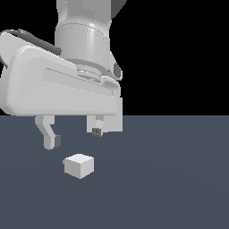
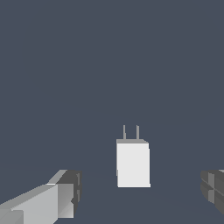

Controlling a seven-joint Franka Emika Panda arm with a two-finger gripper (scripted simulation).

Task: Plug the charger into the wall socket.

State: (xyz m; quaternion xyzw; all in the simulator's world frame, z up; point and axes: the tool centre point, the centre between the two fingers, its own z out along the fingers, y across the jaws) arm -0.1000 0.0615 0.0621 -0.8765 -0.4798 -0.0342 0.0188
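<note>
Tabletop (image 1: 179,179): flat matte slate-blue plane, no texture, carries everything; black void behind it. Wall socket, the plug-in target, partly visible as a pale panel behind the hand in the exterior view.

Arm: big glossy pale-grey Panda wrist and hand housing fills the exterior view from 9 to 12 o'clock, rounded casing, hanging over the tabletop.

Claw (image 1: 74,136): fingers pointing down, spread wide, holding nothing. Two light-grey angular fingers with darker pads at the tips. In the wrist view one finger (image 2: 52,197) sits at 7 o'clock, the other at 4 o'clock, gap clearly wider than the block. Looks like a pre-grasp hover, judging by the open spread and the claw sitting above the block, not touching it.

Charger (image 1: 79,165): small plain white cube-like block, sharp edges, lying on the tabletop, at 7 o'clock of centre in the exterior view, just below the claw tips. Wrist view shows it (image 2: 133,163) between the fingers, slightly nearer the 7 o'clock one, with two thin grey prongs (image 2: 131,132) poking out of one face, lying flat along the tabletop. Likely rigid and light; side faces offer flat grip surfaces.
</note>
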